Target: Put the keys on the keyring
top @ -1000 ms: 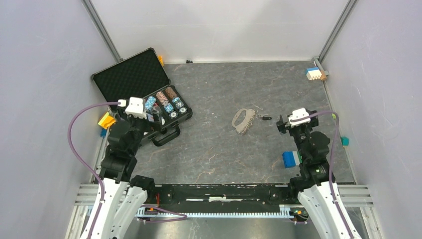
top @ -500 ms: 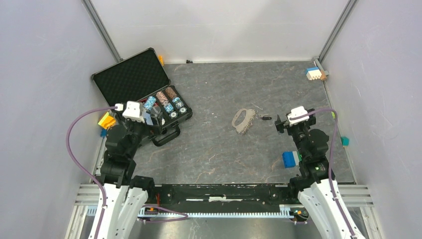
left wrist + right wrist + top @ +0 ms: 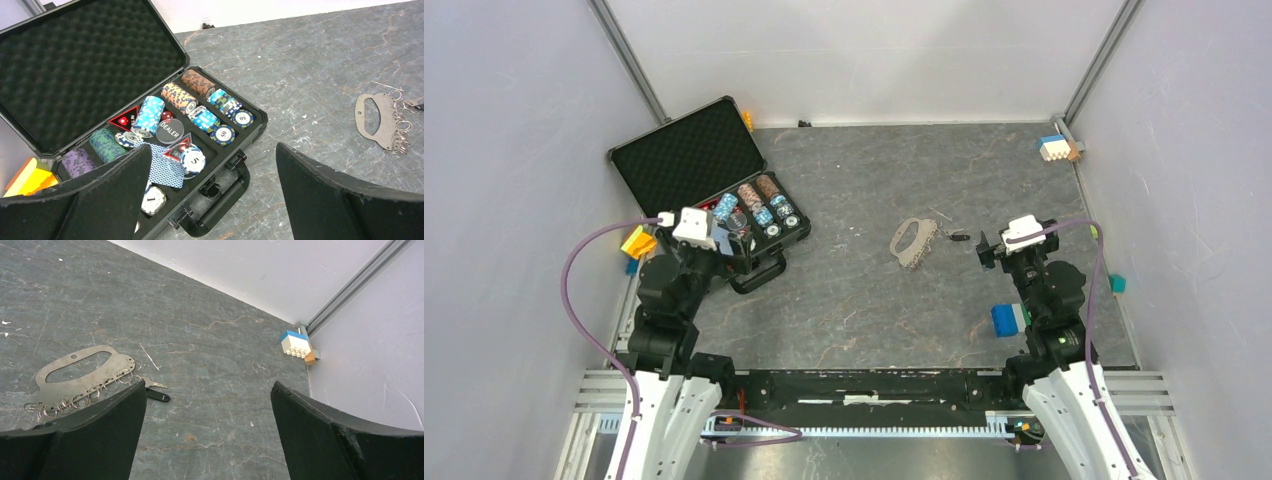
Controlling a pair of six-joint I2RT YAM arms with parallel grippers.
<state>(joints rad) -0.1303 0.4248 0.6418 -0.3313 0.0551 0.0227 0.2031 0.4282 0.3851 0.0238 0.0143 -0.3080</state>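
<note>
Overhead view: a dark grey, stone-patterned worktop (image 3: 854, 300) sits between pale walls. Near its middle lies the flat grey-tan D-shaped metal keyring (image 3: 913, 242), with small wire rings along one edge. Just beside it, toward the right arm, lies a small key with a black plastic head (image 3: 959, 237). The right pincer (image 3: 986, 250) hovers near the key without touching it. The left pincer (image 3: 732, 240) hangs over an open black carrying case of poker chips (image 3: 686, 150), well apart from the keyring.

Left wrist view: the left pincer's two black fingers are spread wide with nothing between them. The case lies below and the keyring at the far right.

Right wrist view: the right pincer's fingers are also spread wide and empty. Keyring and key rest on the worktop, left of the gap. The key's silver blade points away from the small rings, but whether it is threaded cannot be told.

This looks like the moment before the approach to the key. Next, the right pincer likely needs to shift left, descend and close on the black head, while the left arm comes across to steady the keyring.
</note>
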